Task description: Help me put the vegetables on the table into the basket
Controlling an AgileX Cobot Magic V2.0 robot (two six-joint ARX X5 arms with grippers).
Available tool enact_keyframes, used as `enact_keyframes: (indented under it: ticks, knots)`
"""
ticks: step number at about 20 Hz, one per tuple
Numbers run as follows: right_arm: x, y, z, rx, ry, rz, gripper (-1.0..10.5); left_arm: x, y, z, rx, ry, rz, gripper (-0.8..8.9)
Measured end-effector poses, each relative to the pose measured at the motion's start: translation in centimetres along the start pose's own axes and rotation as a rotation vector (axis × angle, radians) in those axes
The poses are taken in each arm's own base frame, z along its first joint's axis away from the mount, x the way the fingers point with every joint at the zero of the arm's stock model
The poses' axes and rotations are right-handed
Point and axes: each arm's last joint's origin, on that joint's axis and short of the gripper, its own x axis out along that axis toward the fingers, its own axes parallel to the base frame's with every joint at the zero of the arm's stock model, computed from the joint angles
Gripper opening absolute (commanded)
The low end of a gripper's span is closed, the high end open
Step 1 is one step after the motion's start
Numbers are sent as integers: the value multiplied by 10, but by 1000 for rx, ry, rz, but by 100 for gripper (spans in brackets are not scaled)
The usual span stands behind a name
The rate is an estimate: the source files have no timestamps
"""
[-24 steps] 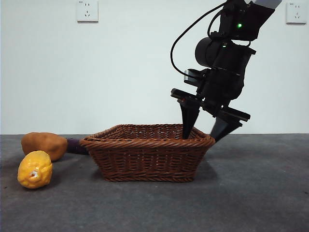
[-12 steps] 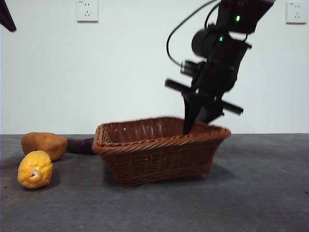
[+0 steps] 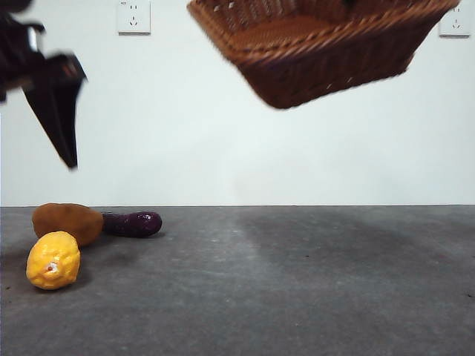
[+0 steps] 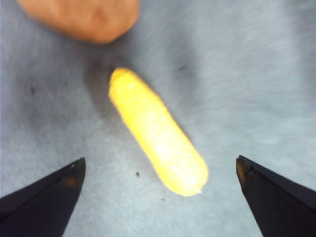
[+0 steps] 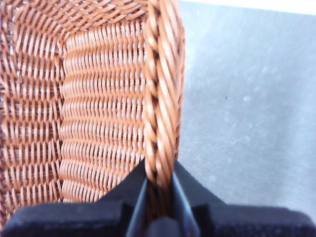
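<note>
Basket (image 3: 326,52) raised clear of the tabletop (image 3: 297,297), tilted, at upper right of the front frame, gripped by its braided rim in the right claw (image 5: 159,195), jaws pinched tight on either side of the weave; presumably lifted so as to be brought nearer the vegetables. Left claw (image 4: 158,192) spread wide, seen blurred at upper left of the front frame, poised over the yellow lemon-like piece (image 4: 157,132), which lies between the jaws in the wrist picture, untouched. Potato-like lump (image 3: 67,222) just behind it at lower left, a small gap between them. Purple eggplant (image 3: 132,223) beside the lump. All three on the tabletop, none in the basket yet.
</note>
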Motion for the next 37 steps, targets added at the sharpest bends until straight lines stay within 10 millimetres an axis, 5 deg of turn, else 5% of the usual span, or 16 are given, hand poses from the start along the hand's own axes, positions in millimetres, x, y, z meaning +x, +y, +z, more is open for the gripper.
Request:
enact_keyframes:
  ticks: [6, 11, 18, 20, 26, 29, 32, 37]
  knots:
    - [-37, 8, -6, -45, -38, 2, -12, 47, -10, 17, -76, 145, 78, 628]
    - [-42, 9, -8, -61, -31, 1, -12, 73, -18, 16, -119, 217, 118, 616]
    - [-42, 8, -10, -80, -10, 1, -12, 77, -25, 12, -104, 226, 150, 59]
    - [-42, 8, -12, -83, 6, 1, -12, 77, -25, 12, -104, 226, 150, -12]
    - [-42, 8, -15, -81, 33, 1, -12, 75, -28, 12, -26, 228, 126, -8]
    - [-40, 8, -17, -73, 64, 0, -12, 47, -32, 14, 61, 122, 80, -8]
    - [-24, 4, -22, -40, 111, -5, -12, -6, -37, 11, 152, -61, 14, -8]
    - [21, -7, -50, 65, 172, -12, -12, -95, -39, -26, 272, -312, -130, -8]
